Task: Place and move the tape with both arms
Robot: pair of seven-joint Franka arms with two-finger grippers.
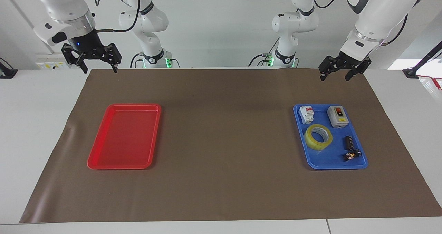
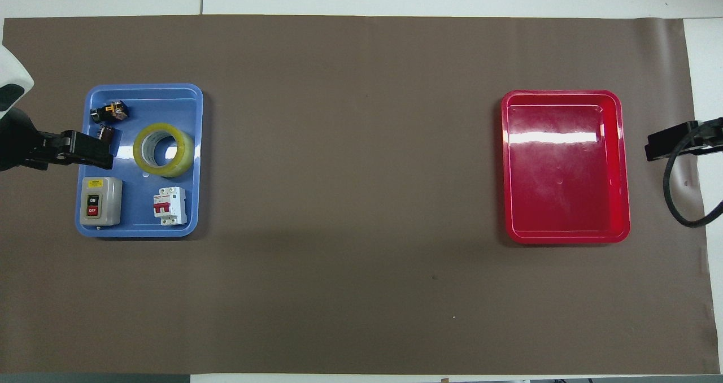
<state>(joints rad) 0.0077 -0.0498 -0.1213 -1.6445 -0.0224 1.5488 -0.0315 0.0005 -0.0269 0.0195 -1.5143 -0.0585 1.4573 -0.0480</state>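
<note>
Facing view, from one side of the picture to the other. Right gripper (image 1: 98, 67) hangs in the air over the brown mat (image 1: 221, 178), about midway between front and back, at the right arm's end of the table; its jaws are spread w/ nothing between them. The arm waits. Below it, on the mat, lies a red tray (image 1: 103, 142), flat, nothing in it.

The mat's middle stretch is bare brown paper.

Toward the left arm's end sits a blue tray (image 1: 311, 158) w/ several items. The tape (image 1: 318, 136) lies flat in the tray's middle, hole facing up, touching neither gripper. Nearer the robots than the tape: a white breaker w/ red switch (image 1: 306, 114) and, beside it, a grey switch box (image 1: 337, 116). Beside the tape, toward the table's end, a small black cylinder (image 1: 348, 142); farther from the robots than that, a small black & yellow part (image 1: 351, 155).

Left gripper (image 1: 343, 69) hangs over the mat, about midway between front and back, above the blue tray's end of the table, jaws spread, holding nothing. That arm also waits.
</note>
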